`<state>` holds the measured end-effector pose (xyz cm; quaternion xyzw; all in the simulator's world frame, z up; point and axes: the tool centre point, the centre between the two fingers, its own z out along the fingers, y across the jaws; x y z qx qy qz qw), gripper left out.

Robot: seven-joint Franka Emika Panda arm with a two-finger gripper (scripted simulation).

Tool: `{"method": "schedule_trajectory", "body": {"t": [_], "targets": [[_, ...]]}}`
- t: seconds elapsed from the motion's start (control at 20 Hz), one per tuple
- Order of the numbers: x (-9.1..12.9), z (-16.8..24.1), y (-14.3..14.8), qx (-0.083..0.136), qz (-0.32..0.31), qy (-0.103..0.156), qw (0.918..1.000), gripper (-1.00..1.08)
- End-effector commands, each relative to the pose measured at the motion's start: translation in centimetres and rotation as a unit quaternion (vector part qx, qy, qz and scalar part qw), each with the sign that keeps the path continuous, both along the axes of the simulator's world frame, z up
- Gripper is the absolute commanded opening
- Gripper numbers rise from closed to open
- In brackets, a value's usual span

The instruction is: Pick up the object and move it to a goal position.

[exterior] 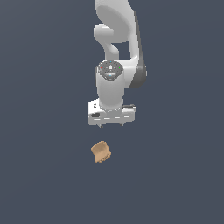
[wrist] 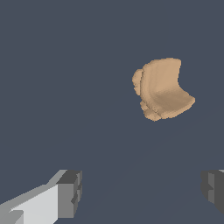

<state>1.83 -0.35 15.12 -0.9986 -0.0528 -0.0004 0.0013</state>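
The object point(exterior: 101, 152) is a small tan-orange lumpy thing with ridged lobes on one side. It lies on the dark grey floor, in front of and below my white gripper point(exterior: 111, 125). The gripper points down, hangs above the floor, and its jaws stand wide apart with nothing between them. In the wrist view the object point(wrist: 162, 89) lies well clear of the two grey fingertips point(wrist: 70, 194), not between them. The gripper point(wrist: 142, 191) is empty.
The white arm point(exterior: 114, 52) rises behind the gripper toward the top of the exterior view. The plain dark grey floor point(exterior: 43, 175) spreads all around. No other objects or a goal marker show.
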Motion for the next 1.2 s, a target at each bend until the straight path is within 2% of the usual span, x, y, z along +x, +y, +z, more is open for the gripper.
{"method": "schedule_trajectory", "body": {"t": [0.0,0.6,1.15], "targets": [[0.9,-0.4,-0.3,-0.001,0.016,0.0,0.9999,1.0],[6.3,-4.0,-3.0,-0.002,0.125,0.0,0.9922,1.0],[8.4,-5.9,-4.5,-0.001,0.174,0.0,0.9848,1.0]]}}
